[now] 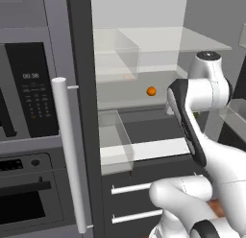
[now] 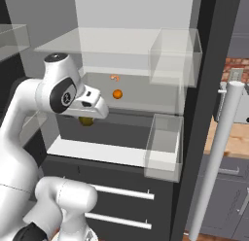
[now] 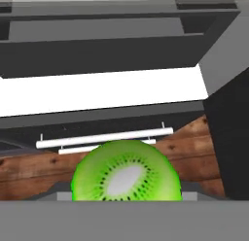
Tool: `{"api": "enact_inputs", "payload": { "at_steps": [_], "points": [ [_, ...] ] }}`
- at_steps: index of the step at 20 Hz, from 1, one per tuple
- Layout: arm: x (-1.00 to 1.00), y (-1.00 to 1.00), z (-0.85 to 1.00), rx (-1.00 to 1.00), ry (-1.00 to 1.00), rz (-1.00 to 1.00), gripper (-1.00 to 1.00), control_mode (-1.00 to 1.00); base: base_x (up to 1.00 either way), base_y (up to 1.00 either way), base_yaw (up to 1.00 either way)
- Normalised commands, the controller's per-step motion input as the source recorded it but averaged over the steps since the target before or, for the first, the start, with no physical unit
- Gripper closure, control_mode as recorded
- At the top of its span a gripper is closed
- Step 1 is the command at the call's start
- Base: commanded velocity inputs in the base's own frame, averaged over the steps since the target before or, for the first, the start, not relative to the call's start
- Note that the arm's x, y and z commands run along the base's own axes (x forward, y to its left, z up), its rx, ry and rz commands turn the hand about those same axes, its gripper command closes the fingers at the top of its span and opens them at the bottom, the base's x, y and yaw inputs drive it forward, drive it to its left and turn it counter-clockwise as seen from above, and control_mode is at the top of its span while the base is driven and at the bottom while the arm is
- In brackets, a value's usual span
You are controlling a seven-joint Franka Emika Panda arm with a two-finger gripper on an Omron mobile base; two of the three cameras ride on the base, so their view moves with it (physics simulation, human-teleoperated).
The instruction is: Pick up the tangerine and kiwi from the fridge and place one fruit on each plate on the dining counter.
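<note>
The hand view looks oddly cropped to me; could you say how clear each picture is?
Hand view: the sliced bright green kiwi looms huge and sharp, its lower part cut off. Left base view: the small round orange tangerine is tiny but crisp behind hazy clear glass shelves. Right base view: even flat light, no glare.

Tangerine point(image 1: 151, 91) on fridge point(image 1: 85, 136) shelf — kiwi point(image 3: 126, 172) gripper-held.
</note>
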Motion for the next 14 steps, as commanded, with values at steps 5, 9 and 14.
{"api": "enact_inputs", "payload": {
  "at_steps": [5, 9, 14],
  "points": [
    [0.0, 0.0, -0.75, 0.0, 0.09, 0.0, 1.0, -1.0, 0.0, 0.0, 0.0],
    [0.0, 0.0, -0.22, 0.0, 0.04, 0.0, 1.0, -1.0, 0.0, 0.0, 0.0],
    [0.0, 0.0, 0.0, 0.0, 0.0, 0.0, 1.0, -1.0, 0.0, 0.0, 0.0]
  ]
}}
